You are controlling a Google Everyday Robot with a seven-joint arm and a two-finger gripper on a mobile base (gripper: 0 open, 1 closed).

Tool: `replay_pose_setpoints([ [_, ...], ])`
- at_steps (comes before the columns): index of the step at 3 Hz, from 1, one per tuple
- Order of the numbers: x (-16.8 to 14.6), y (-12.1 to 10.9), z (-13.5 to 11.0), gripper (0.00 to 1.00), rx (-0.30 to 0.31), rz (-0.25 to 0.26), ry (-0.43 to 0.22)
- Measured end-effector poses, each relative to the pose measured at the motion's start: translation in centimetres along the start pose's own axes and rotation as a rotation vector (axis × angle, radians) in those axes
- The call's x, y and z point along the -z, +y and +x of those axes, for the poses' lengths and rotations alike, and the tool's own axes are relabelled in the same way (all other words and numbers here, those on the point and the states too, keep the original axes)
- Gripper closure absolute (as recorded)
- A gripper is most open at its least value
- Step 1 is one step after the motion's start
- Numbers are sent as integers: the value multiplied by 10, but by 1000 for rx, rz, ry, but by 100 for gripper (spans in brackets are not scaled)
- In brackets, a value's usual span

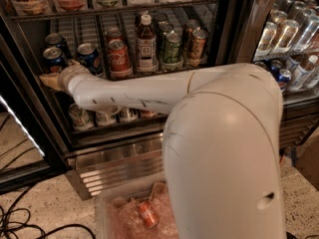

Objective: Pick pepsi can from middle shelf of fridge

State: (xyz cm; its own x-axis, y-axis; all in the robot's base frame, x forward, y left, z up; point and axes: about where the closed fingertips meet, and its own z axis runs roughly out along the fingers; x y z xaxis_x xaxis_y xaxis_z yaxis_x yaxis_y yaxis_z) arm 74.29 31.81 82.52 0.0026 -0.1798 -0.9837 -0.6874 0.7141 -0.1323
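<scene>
**Operator:** Report task progress.

**Technician:** The reach phase appears complete and the grasp is not confirmed. The arm extends into the open fridge (pixel 232 29), with the gripper (pixel 50 79) at the left end of the middle shelf (pixel 212 65), level with its front rail. The jaws are open. The pepsi can (pixel 52 59) stands upright on that shelf, just above and behind the gripper tip. I cannot tell whether the two are touching.

**Operator:** Remaining steps?

**Technician:** In my judgement, three: secure the can, lift it clear of the rail, and withdraw. A second blue can (pixel 89 57) stands just to the right, its lower part hidden by the wrist, so confirm which can is the target.

**Operator:** List containers and contents.

**Technician:** The middle shelf also holds a red Coca-Cola can (pixel 118 59), a labelled bottle (pixel 146 41) and green cans (pixel 172 46), in lanes. More cans (pixel 79 116) stand on the rack below. On the floor in front of the fridge, a clear bin (pixel 102 208) holds ice and one red can (pixel 148 214) lying on its side.
</scene>
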Motion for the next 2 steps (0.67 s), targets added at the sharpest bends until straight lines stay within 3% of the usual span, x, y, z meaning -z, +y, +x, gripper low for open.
replay_pose_setpoints([
  [1,-12,-13,0,25,-37,75,-31],
  [2,-14,-14,-1,44,-39,94,-40],
])
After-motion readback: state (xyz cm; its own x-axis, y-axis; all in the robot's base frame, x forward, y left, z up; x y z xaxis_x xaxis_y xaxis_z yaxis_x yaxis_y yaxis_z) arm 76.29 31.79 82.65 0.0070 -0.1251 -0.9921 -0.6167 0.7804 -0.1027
